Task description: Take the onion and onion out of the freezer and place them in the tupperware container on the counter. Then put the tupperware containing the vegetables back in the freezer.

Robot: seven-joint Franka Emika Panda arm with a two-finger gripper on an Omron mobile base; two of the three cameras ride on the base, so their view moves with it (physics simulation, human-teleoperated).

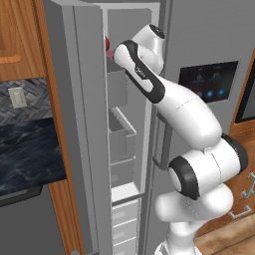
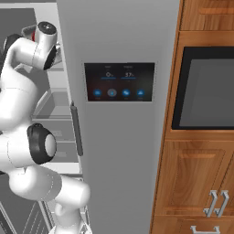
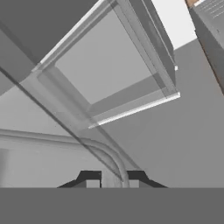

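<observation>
The freezer stands open, with pale walls, grey door bins and drawers. My arm reaches up into its top part. A sliver of a red onion shows at the top shelf edge, right beside my wrist; the same red onion peeks out behind the hand. In the hand view my gripper is open, its tips apart with a gap between them. It looks along a grey freezer bin and a curved rail. The dark marbled counter lies to the left. The tupperware container is at my gripper.
The open freezer door stands between the arm and the counter. The other fridge door with its dark display panel is shut on the right. Beyond it are a wall oven and wooden drawers.
</observation>
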